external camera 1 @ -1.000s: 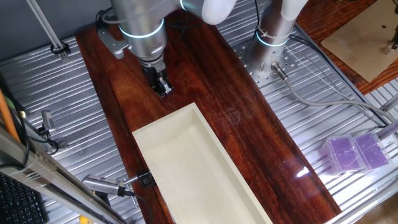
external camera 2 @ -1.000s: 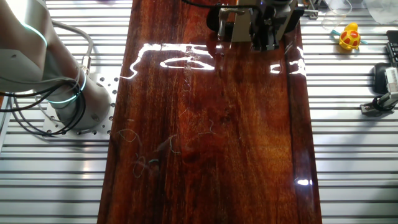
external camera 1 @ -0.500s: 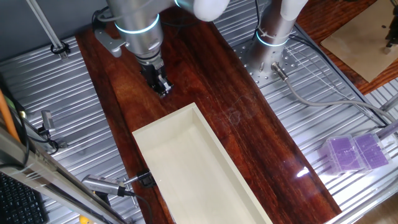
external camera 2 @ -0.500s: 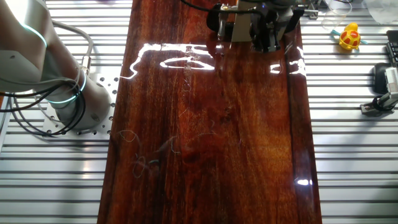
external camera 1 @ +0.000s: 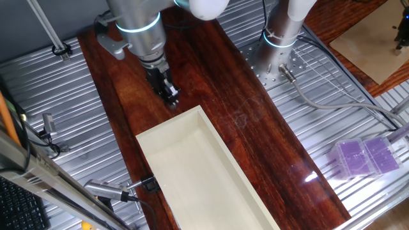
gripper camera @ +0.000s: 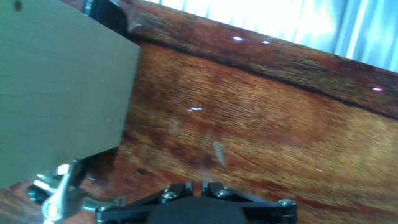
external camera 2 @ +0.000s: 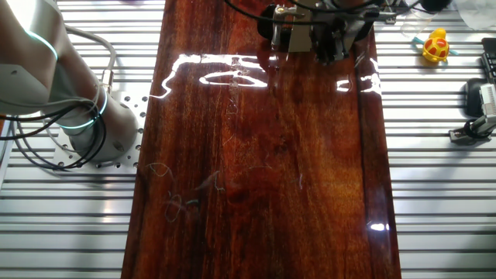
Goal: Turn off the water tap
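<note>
the claw (external camera 1: pixel 170 94) hangs over the dark wooden worktop (external camera 1: pixel 243 121), just beyond the end of a cream box (external camera 1: pixel 198 176). its fingers look pressed together. the tap doesn't show clearly anywhere.

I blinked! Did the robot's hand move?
Yes. The gripper slid a little closer to the cream box's far edge; the box stayed put.

No readable text, label, brand, number or sign in any view; faint scratch marks on bench (external camera 2: pixel 263 155) wood spell nothing legible.
</note>
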`<act>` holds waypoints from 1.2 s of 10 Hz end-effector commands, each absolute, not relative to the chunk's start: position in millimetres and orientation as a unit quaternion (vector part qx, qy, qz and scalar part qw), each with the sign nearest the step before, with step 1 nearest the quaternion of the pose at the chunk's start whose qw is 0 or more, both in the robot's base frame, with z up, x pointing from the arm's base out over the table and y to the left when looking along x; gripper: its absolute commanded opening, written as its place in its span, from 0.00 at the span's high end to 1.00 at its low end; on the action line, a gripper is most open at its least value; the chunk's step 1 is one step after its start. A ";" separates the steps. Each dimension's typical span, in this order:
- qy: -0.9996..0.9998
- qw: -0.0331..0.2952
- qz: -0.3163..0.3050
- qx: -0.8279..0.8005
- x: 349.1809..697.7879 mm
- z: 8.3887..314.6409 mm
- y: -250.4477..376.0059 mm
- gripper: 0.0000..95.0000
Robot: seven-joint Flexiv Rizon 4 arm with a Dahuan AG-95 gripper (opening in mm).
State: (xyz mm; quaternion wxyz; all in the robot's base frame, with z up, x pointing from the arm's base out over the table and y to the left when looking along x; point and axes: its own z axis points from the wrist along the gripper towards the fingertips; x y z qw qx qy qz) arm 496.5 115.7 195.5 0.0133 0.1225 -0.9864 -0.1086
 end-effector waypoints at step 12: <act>-0.990 0.019 -0.118 0.071 501.1 189.2 136.9 0.20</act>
